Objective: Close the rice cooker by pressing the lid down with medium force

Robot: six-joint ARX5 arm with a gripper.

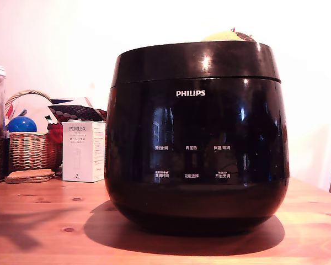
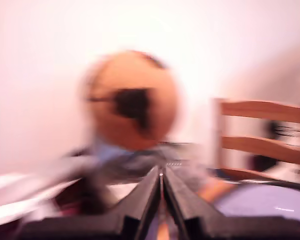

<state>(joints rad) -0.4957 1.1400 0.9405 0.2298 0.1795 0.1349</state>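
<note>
Wooden table (image 1: 38, 221) bears the rice cooker (image 1: 196, 143), lid (image 1: 196, 62) down; end effector (image 2: 161, 175) pressed together, empty.

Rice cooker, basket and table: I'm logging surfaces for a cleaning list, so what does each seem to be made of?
The rice cooker: glossy black shell, probably plastic, since it shows sharp mirror-like highlights. The basket: woven wicker or rattan, with visible weave and a braided handle. The table: wood, with grain and knots showing; its finish looks fairly matte.
</note>
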